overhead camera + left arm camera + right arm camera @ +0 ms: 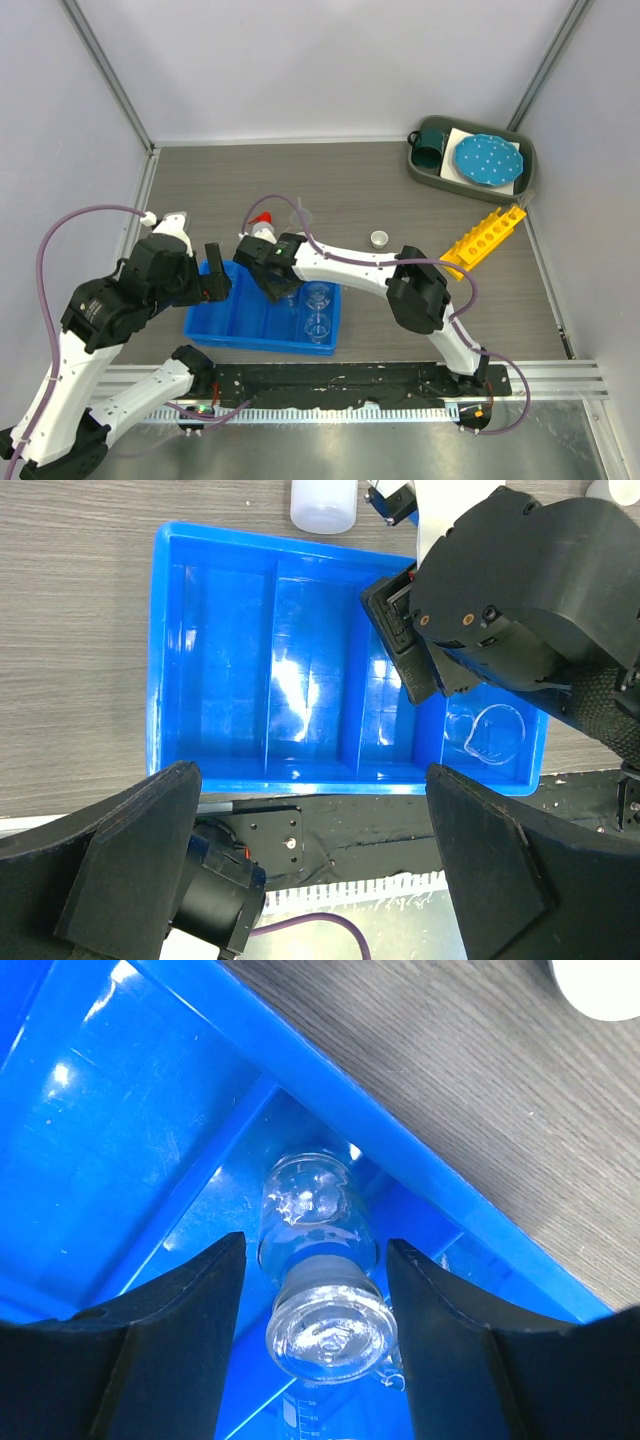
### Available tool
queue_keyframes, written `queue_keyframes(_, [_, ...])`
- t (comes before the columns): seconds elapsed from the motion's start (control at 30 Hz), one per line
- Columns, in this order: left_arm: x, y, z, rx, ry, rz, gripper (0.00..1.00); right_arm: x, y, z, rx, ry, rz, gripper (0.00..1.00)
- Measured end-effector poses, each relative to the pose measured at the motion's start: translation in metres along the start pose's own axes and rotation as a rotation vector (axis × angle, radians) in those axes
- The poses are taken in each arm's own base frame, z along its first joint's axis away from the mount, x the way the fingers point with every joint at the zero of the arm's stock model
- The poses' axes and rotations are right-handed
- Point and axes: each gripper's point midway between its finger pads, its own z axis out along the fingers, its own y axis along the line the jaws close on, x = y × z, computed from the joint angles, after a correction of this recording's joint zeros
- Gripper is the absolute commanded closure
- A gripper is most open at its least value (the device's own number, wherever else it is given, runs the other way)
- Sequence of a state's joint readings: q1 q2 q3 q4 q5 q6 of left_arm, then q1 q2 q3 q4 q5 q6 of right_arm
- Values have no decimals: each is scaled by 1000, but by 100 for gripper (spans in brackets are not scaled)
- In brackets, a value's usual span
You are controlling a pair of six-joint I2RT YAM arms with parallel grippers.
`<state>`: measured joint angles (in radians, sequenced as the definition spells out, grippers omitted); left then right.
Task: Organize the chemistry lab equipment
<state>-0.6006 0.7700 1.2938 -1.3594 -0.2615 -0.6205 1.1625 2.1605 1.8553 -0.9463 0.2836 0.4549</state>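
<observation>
A blue divided tray (235, 318) sits in front of the arms. My right gripper (276, 282) hangs over it, open, its fingers either side of a clear stoppered flask (318, 1260) that stands in a tray compartment, with a small gap on each side. Two small clear beakers (318, 296) sit in the tray's right compartment; one shows in the left wrist view (490, 735). My left gripper (312, 780) is open and empty above the tray's near edge. A white squeeze bottle with red nozzle (262, 226), a small white dish (379, 238) and the yellow tube rack (485, 238) stand on the table.
A grey bin (418, 170) at the back right holds a teal mug (431, 146) and a blue dotted plate (487, 160). A clear funnel (301, 214) stands behind the tray. Walls close the table on three sides.
</observation>
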Motion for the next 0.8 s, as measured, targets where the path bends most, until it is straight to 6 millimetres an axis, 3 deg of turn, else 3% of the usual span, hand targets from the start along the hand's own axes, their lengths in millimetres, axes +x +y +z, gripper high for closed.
queue_keyframes(0.3, [0,0,0,0,0,0,0,-19,-1,-23,-2,-37,10,28])
queue_keyframes(0.53, [-4,-1,-3,9,-12,-4,0,-49,-16,-62,13,-120,41,26])
queue_keyframes(0.63, [-4,-1,-3,9,-13,-3,0,-65,-33,-77,13,-163,86,26])
queue_keyframes(0.8, [-4,-2,-4,10,-13,-3,0,-92,-97,-72,53,-183,229,28])
